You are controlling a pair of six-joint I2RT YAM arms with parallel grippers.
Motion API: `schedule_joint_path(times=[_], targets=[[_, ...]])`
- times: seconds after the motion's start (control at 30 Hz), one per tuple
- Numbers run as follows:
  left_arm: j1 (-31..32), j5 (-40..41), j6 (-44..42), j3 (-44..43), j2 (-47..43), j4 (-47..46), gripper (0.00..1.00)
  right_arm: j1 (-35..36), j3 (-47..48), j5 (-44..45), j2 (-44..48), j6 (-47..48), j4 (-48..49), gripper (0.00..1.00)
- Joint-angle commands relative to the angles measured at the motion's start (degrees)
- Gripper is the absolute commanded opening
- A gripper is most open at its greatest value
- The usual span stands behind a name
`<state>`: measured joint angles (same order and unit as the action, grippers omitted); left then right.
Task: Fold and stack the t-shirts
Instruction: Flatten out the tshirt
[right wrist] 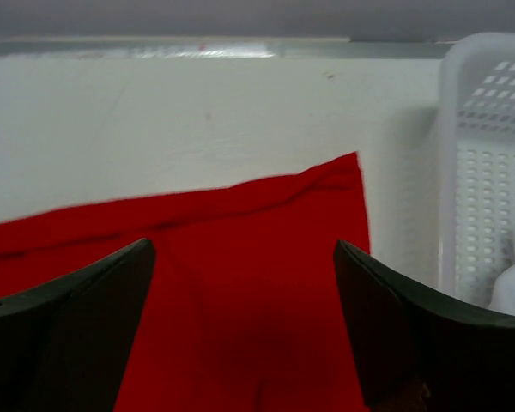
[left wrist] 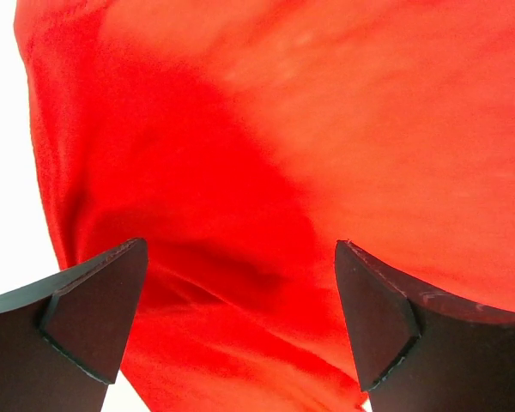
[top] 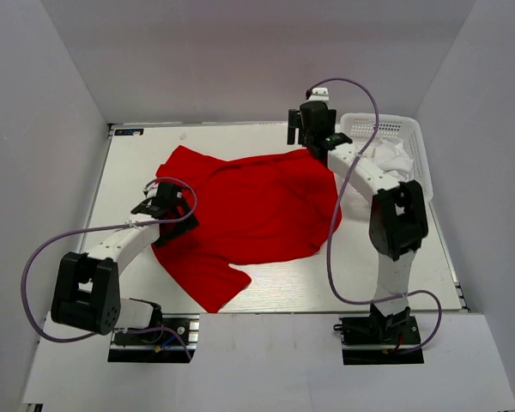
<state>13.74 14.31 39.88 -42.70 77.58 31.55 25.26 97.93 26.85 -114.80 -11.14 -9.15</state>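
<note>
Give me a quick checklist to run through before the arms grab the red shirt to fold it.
1. Left gripper open above the red t-shirt: ok.
2. Right gripper open above the shirt's far right corner: ok.
3. Shirt lying smooth: not ok, rumpled ridge along the far edge.
4. White t-shirt out of the way in the basket: ok.
5. Either gripper touching cloth: cannot tell.
</note>
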Motion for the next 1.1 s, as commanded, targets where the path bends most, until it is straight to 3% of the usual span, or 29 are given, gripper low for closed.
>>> schedule_joint_path(times=[0.0, 0.17, 0.4, 0.73, 1.07], targets=[[0.2, -1.6, -0.2, -3.8, -3.0, -1.4, 1.0, 3.6, -8.0, -8.7, 7.8, 1.2, 2.9, 0.9], [-0.9, 3.8, 2.5, -15.1, 0.4, 3.5, 1.0, 7.2, -25.5, -16.6, 14.2, -6.2, 4.9, 0.9], [-2.3, 11.0, 2.0, -26.8, 12.4, 3.7, 1.0, 9.7, -36.2, -18.7, 16.0, -11.4, 8.4, 0.9], [-4.1, 9.0, -5.9, -41.1, 31.5, 1.1, 1.0, 9.8, -40.4, -16.7, 13.9, -10.9, 8.2, 0.9], [-4.1, 9.0, -5.9, -52.2, 44.9, 4.7, 0.98, 9.6, -38.6, -15.2, 11.4, -10.0, 5.5, 0.9]])
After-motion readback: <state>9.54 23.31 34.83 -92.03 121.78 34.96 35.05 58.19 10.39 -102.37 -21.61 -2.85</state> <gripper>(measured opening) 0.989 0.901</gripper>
